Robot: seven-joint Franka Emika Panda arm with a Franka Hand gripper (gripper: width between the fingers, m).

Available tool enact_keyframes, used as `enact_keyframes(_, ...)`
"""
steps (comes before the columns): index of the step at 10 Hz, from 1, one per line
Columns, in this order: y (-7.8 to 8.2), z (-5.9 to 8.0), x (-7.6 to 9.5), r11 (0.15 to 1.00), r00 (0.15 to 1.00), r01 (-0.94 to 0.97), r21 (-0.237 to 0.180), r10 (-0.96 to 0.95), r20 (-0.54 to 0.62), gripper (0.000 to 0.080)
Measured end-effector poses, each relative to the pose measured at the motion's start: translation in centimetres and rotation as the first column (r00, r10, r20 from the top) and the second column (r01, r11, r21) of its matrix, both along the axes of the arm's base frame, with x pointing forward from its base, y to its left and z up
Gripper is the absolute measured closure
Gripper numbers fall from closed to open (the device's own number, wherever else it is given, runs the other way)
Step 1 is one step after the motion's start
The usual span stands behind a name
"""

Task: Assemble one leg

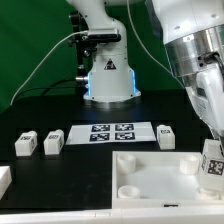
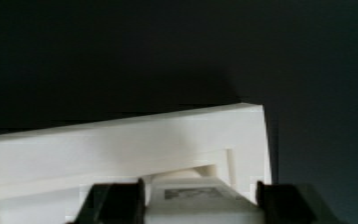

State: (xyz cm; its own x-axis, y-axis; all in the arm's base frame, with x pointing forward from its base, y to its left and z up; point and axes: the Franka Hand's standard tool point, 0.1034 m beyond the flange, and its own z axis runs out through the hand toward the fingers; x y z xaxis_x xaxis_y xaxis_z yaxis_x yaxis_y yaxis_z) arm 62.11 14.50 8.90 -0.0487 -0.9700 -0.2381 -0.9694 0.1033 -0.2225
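My gripper is shut on a leg, a small white block with a black-and-white tag, and holds it over the right end of the large white tray-like piece in the exterior view. In the wrist view the leg sits between my two dark fingers, just above a corner of the tray-like piece; my gripper hides where the leg meets it. Three more legs lie on the black table: two at the exterior view's left and one right of the marker board.
The marker board lies flat behind the tray-like piece. The robot's base stands at the back. Another white part shows at the exterior view's lower left edge. Cables run along the back left.
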Motion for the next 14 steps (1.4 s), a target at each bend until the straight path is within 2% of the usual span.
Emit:
enact_keyframes(1,0.1,0.0,0.0,1.0,1.0,-0.01,-0.002,0.01,0.002,0.0497)
enact_keyframes(2,0.1,0.0,0.0,1.0,1.0,-0.017,-0.003,0.017,0.003,0.0317)
enact_keyframes(3,0.1,0.0,0.0,0.999,0.999,-0.042,-0.01,0.042,0.009,0.0317)
enact_keyframes(4,-0.1,-0.1,-0.2,0.99,0.99,-0.137,-0.033,0.137,0.018,0.0182)
enact_keyframes(6,-1.9,0.0,-0.6,0.938,0.939,-0.342,-0.064,0.343,0.007,0.016)
enact_keyframes(9,-4.4,0.1,-0.4,0.721,0.727,-0.672,-0.167,0.686,0.033,0.0151)
enact_keyframes(10,-4.4,-0.2,-0.5,0.613,0.62,-0.764,-0.199,0.784,0.035,0.0151)
enact_keyframes(11,-4.4,-0.2,-0.5,0.547,0.554,-0.807,-0.223,0.832,0.034,0.0151)
enact_keyframes(13,-4.6,-0.3,-0.5,0.361,0.37,-0.89,-0.28,0.929,0.023,0.0151)
enact_keyframes(14,-4.0,-0.4,-0.7,0.273,0.286,-0.921,-0.279,0.958,-0.008,0.0151)
